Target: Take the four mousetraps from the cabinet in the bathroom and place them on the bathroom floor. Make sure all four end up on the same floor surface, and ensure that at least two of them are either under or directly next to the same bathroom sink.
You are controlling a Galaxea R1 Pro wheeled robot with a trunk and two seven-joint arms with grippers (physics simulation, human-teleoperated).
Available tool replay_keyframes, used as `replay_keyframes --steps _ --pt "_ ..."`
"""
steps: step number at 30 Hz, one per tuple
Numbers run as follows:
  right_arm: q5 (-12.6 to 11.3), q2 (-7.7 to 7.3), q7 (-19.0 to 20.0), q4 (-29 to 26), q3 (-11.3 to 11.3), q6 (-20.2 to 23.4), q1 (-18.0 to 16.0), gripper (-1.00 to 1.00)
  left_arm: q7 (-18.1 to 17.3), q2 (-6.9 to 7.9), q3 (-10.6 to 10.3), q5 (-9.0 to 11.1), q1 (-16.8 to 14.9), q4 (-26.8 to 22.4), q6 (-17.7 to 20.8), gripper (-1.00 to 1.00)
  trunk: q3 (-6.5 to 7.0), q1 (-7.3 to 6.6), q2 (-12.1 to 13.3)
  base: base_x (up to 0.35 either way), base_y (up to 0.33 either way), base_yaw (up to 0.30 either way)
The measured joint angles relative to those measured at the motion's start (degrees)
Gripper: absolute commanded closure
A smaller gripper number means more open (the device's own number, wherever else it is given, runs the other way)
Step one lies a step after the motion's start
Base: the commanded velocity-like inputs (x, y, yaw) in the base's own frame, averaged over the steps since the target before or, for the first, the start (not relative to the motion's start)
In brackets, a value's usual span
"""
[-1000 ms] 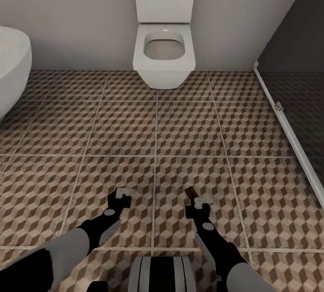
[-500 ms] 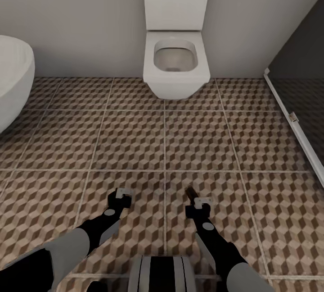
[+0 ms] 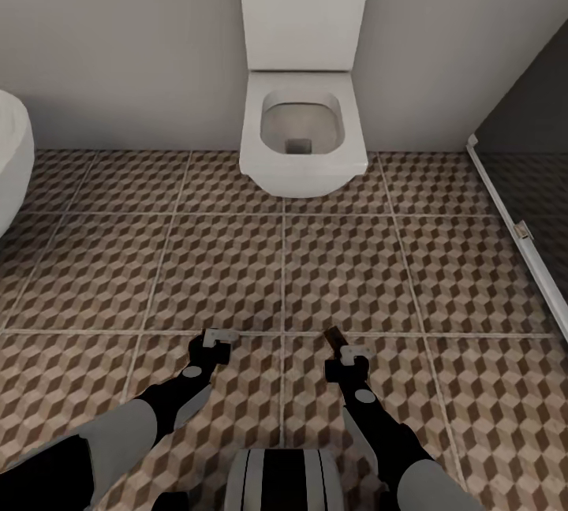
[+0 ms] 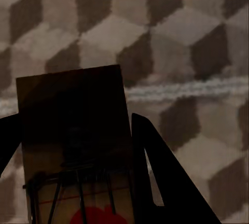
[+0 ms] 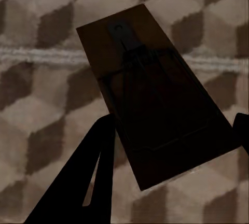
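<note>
Left wrist view: mousetrap [image 4: 75, 146] red spot cut by edge

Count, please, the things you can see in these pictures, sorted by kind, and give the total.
Mousetraps: 2, one in the left gripper, one in the right gripper
Toilets: 1
Sinks: 1, partly visible at the edge
Total: 4
</note>
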Motion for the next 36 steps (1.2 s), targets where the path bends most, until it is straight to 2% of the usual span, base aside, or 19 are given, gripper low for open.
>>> replay_keyframes --steps 15,36 --pt "0.0 0.0 0.0 0.0 0.0 0.0 0.0 1.0 0.0 0.0 0.0 0.0 0.0 0.0 -0.1 1.0 0.0 0.0 0.0 0.282 -0.165 0.0" --pt "0.0 0.0 0.0 0.0 0.0 0.0 0.0 1.0 0.0 0.08 0.0 0.0 0.0 0.0 -0.1 1.0 0.0 0.01 0.0 0.239 -0.009 0.0"
